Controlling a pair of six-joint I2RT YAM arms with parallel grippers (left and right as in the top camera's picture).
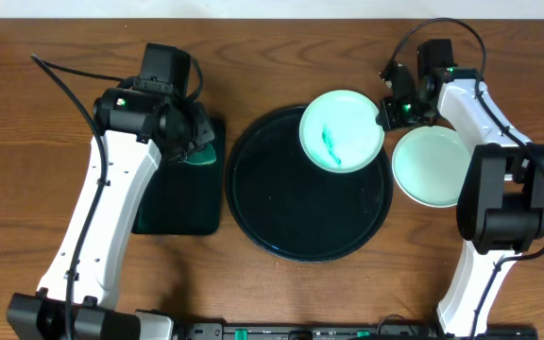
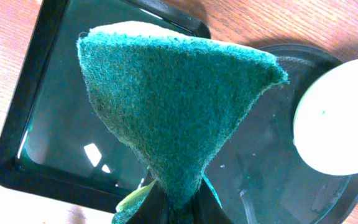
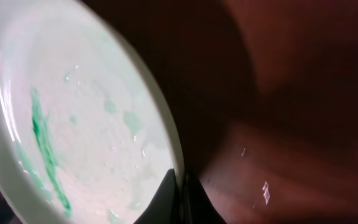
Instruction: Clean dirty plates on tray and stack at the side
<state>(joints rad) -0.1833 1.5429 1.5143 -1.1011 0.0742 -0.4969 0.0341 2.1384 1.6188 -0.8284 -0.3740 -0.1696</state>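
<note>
You have the left gripper (image 1: 195, 144) clenched on the sponge (image 2: 179, 106). The green tray (image 1: 173, 212) lies under the jaws and the black tray (image 1: 281, 222) to their right. The right gripper (image 1: 386, 113) pinches the smeared plate (image 1: 341, 129) at its rim, and the plate extends left of the jaws, overlapping the black tray's rim. A clean plate (image 1: 430, 167) sits just beside those jaws.

1. table (image 1: 281, 57): brown wood, visible grain, low sheen.
2. round black tray (image 1: 281, 217): smooth, glossy, plastic-looking.
3. rectangular green tray (image 2: 55, 124): dark, glossy, bright glints on floor.
4. smeared plate (image 1: 341, 129): smooth, shiny face; streaky teal film.
5. scouring sponge (image 2: 173, 106): coarse, matt, fibrous green pad; pale foam backing.
</note>
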